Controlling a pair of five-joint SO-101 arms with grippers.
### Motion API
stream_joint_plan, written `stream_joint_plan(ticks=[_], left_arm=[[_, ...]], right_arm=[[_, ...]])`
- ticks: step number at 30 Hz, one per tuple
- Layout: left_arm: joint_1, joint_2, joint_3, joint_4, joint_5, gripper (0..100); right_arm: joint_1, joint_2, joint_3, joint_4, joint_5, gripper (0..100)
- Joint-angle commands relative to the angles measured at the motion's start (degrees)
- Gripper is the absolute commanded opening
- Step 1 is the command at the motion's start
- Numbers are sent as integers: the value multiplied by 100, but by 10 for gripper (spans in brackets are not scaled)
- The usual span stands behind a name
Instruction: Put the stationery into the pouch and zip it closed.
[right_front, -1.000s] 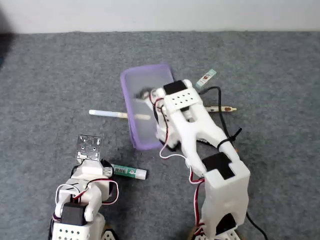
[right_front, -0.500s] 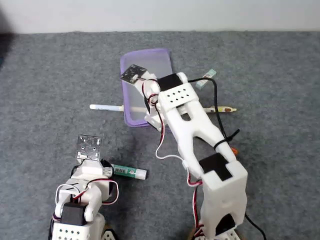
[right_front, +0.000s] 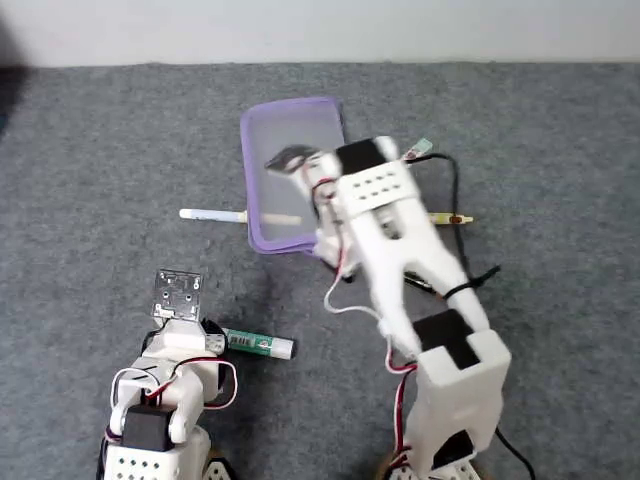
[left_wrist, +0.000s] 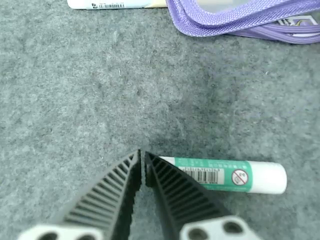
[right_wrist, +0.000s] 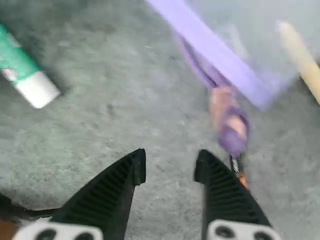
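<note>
Hovering parted, empty, right gripper (right_wrist: 170, 156) beside pouch (right_wrist: 210, 52) corner; left gripper (left_wrist: 141, 156) closed, empty, beside glue stick (left_wrist: 225, 175).

Let the pouch (right_front: 290, 125) settle flat at the upper centre of the high view; a second ago had it tilted and stretched lower, toward mid-frame. Carried the white pen (right_front: 215, 215) slightly upward in the frame along with it. Over the last half second, swung the right arm (right_front: 400, 230) toward the right of the frame. Brought the right gripper (right_wrist: 170, 160) off the pouch, jaws apart over the carpet beside its purple edge.
</note>
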Motion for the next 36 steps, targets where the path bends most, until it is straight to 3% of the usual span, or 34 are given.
stream_joint_plan(ticks=[1, 6, 21, 36], left_arm=[[-26, -53, -57, 53, 44, 14], [-26, -53, -57, 53, 44, 14], [-26, -53, -57, 53, 44, 14], [-26, -53, -57, 53, 44, 14]], right_arm=[[365, -198, -246, 224, -123, 197], [602, 171, -246, 163, -141, 197], [690, 989, -273, -1411, -492, 194], [382, 971, -281, -1402, -466, 193]])
